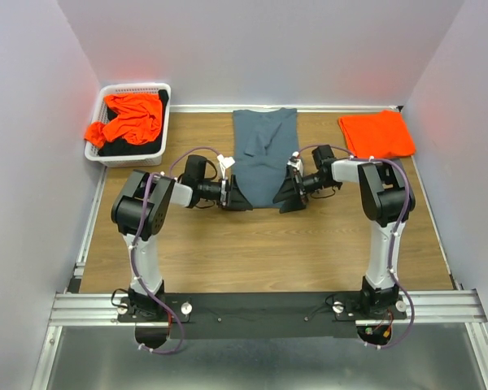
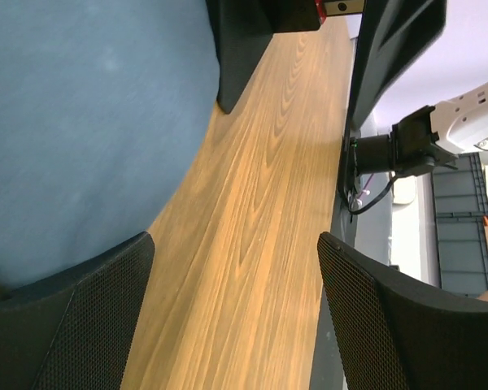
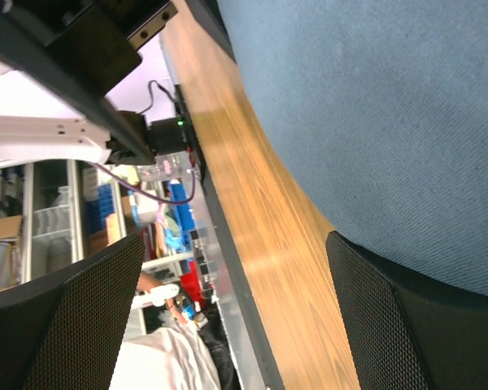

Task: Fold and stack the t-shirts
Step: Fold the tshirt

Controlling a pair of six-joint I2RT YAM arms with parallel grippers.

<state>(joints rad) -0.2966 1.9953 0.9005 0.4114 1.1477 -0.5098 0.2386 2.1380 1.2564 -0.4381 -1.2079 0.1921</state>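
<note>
Both spread, nothing held: left gripper [image 1: 237,197], right gripper [image 1: 289,197] | grey shirt [image 1: 264,154] between them, near hem at fingertips | risk: I pinch unevenly, hem slips, fold skews | beyond right: folded orange shirt [image 1: 376,133] | beyond left: basket [image 1: 106,154]

Wood tbl [image 1: 260,244] w/ pale walls [image 1: 260,49]

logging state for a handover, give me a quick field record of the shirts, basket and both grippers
blue-grey t-shirt: laid out at the middle of the table
folded orange t-shirt: far right corner
white basket: far left corner, holds a crumpled orange t-shirt
left gripper: open, at the blue-grey shirt's near left corner
right gripper: open, at its near right corner
held: nothing
</note>
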